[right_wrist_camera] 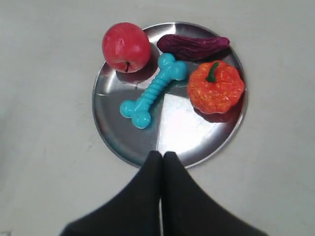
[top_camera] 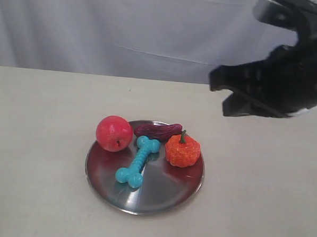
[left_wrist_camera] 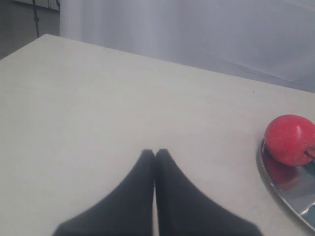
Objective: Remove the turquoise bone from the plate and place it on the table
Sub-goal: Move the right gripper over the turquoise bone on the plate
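Left jaws: pressed together over tabletop (left_wrist_camera: 98,98), just short of plate (top_camera: 143,209); on plate, apple (top_camera: 114,132), then bone (top_camera: 138,161) lying flat mid-plate and untouched, then pumpkin (top_camera: 182,149); right jaws: pressed together, held high off plate's right. Step judged: approach, no grasp yet. Next: spread right jaws, descend onto ribbed shaft between apple and pumpkin, pinch, lift, set down on tabletop.

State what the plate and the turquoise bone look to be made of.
The plate: likely stainless steel, polished; its surface gives mirror-like red and orange reflections. The turquoise bone: probably rubber or soft plastic, slightly glossy, with a moulded ribbed shaft; softness cannot be confirmed.
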Controlling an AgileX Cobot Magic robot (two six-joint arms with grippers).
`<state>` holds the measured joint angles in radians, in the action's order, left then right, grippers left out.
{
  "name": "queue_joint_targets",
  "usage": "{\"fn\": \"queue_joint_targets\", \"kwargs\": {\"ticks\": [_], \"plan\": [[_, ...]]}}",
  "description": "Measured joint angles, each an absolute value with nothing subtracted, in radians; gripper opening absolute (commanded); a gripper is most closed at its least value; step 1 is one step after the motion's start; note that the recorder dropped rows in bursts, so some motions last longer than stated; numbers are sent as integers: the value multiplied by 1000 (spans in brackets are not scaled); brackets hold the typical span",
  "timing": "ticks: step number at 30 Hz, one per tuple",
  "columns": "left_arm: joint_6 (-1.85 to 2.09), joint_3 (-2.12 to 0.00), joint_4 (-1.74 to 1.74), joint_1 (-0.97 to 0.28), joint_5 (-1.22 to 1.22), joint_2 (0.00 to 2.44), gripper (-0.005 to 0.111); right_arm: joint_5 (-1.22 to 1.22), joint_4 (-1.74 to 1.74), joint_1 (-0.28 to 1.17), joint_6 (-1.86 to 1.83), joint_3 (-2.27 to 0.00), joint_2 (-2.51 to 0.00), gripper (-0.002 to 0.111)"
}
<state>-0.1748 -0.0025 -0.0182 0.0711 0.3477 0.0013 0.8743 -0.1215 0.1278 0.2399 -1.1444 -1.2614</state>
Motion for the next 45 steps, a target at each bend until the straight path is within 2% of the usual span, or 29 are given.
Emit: {"fn": "queue_joint_targets", "kwargs": {"ticks": [5, 10, 20, 29, 32, 36, 38, 41, 45], "plan": [[-175, -3, -18, 71, 348, 1, 0, 959, 82, 277, 456, -1345, -1445, 0], [-175, -3, -18, 71, 348, 1, 0, 990, 98, 340, 524, -1467, -1635, 0], [-175, -3, -18, 71, 348, 1, 0, 918, 87, 354, 605, -1545, -1918, 0], [-175, -3, -18, 71, 348, 1, 0, 838, 76, 354, 613, -1545, -2014, 0], [-175, -3, -18, 71, 348, 1, 0, 838, 76, 354, 610, -1545, -2016, 10], [-175, -3, -18, 71, 348, 1, 0, 838, 76, 354, 604, -1545, -2016, 44], [-175, -3, -18, 71, 348, 1, 0, 838, 76, 354, 603, -1545, -2016, 56], [-175, -3, -18, 71, 348, 1, 0, 838, 74, 354, 603, -1545, -2016, 64], [-175, -3, -18, 71, 348, 1, 0, 838, 69, 354, 605, -1545, -2016, 64]]}}
